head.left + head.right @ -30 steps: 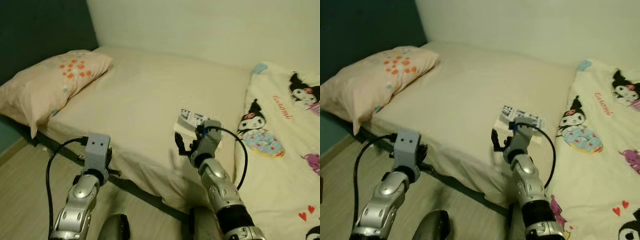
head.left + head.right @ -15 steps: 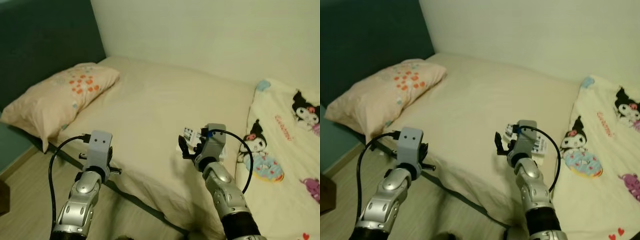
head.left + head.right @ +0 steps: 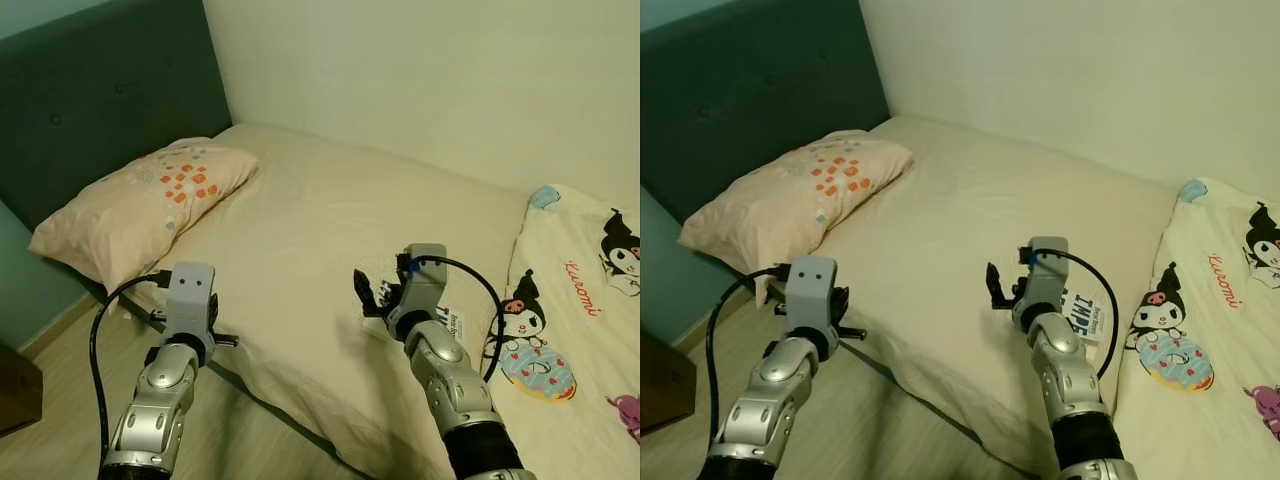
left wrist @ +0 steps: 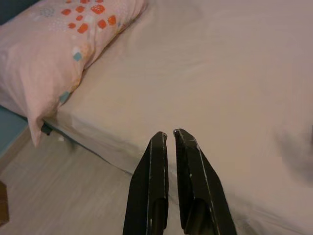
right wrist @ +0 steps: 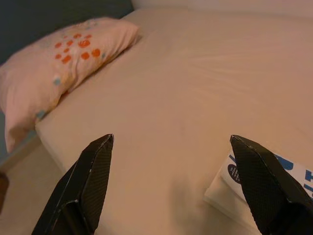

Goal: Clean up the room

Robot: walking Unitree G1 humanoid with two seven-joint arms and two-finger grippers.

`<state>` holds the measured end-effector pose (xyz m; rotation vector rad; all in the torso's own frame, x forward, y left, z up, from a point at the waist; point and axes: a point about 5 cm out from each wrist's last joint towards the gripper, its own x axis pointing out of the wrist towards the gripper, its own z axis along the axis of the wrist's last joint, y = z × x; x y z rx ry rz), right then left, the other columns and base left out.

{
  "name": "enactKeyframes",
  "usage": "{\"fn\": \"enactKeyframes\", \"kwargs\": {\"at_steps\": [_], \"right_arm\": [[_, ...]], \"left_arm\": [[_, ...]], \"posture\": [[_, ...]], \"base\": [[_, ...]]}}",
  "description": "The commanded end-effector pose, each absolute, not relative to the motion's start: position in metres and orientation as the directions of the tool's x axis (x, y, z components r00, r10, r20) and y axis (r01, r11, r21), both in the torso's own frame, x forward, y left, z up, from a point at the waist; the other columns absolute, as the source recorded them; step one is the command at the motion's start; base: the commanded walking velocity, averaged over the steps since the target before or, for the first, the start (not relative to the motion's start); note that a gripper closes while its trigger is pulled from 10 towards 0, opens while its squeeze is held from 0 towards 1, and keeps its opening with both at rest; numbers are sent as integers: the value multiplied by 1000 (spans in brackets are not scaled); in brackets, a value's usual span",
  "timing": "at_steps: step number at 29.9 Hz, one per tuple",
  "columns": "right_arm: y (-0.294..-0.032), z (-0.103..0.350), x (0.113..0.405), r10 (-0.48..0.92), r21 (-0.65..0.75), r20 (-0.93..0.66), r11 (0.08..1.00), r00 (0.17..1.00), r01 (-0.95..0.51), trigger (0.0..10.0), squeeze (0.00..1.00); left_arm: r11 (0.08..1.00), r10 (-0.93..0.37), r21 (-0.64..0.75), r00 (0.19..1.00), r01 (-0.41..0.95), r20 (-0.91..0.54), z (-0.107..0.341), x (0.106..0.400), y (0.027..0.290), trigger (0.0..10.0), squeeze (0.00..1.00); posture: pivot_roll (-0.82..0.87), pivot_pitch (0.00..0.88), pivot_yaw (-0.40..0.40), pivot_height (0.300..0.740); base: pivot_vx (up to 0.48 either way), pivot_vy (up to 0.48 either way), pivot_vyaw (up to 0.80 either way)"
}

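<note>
Bed sheet carries a packet just beside the right hand, spread wide and nearer to it than the clenched left hand.

You have a wide bare stretch of bed sheet ahead. The pillow blocks the left end, a white printed packet lies just beside your right gripper, and the cartoon blanket covers the right.

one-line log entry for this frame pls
scene: bed, pillow at its head | left gripper: shut, over bed edge | right gripper: open, above sheet beside white printed packet | holding: nothing
</note>
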<state>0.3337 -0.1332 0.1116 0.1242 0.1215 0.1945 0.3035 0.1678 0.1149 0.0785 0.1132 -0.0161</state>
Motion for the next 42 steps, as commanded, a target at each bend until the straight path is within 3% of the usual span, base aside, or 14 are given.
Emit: {"fn": "enactKeyframes", "kwargs": {"at_steps": [1,9,22,31,42], "right_arm": [[-126,107,331,232,131,-128,968,964,-216,10000,0],[-125,106,329,244,130,-134,965,961,-227,10000,0],[-128,100,328,228,92,-162,972,960,-216,10000,0],[-127,97,324,233,97,-168,971,958,-219,10000,0],[-129,94,322,211,107,-172,975,962,-195,10000,0]], "left_arm": [[996,5,86,988,9,-153,107,299,172,10000,0],[995,6,98,989,9,-149,107,298,172,10000,0],[992,38,127,976,-11,-214,102,298,178,10000,0],[990,42,138,980,-15,-193,103,299,183,10000,0],[986,9,165,982,23,-191,104,299,175,10000,0]], "posture": [[-46,129,59,740],[-44,133,59,740],[-43,134,65,740],[-42,126,69,740],[-45,120,77,740]], "base": [[0,-480,800],[0,-454,800],[0,0,0],[0,457,0],[0,0,0]]}}
